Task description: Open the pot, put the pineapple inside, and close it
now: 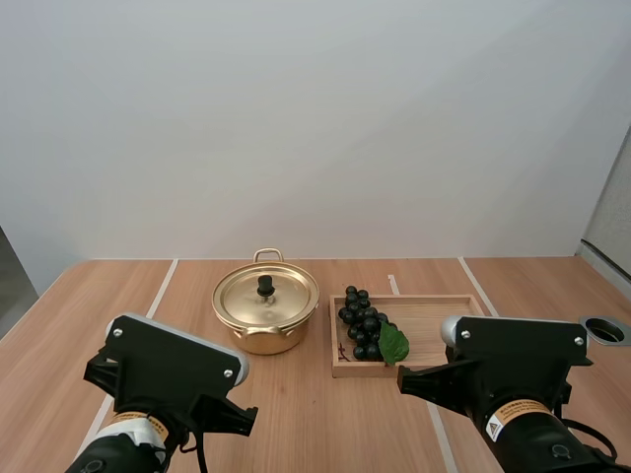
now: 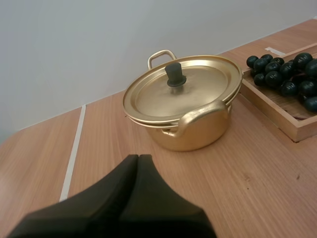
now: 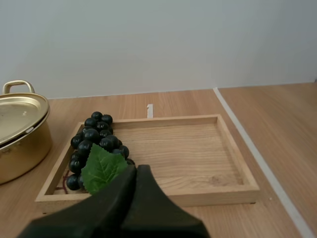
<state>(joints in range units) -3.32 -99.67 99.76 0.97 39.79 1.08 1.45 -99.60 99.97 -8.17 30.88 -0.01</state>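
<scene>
Closest in, my left gripper (image 2: 138,157) is clenched on nothing, closed into one dark wedge over the table (image 2: 99,139), just short of the pot (image 2: 198,131). The lid (image 2: 198,87) sits on the pot, its black knob (image 2: 174,74) upright. Moving right, the wooden tray (image 1: 439,325) lies just beside the pot. A bunch of grapes (image 1: 360,323) with a green leaf (image 1: 393,344) rests at the tray's left end. My right gripper (image 3: 137,168) is clenched empty too, near the tray's front edge, by the grapes.
</scene>
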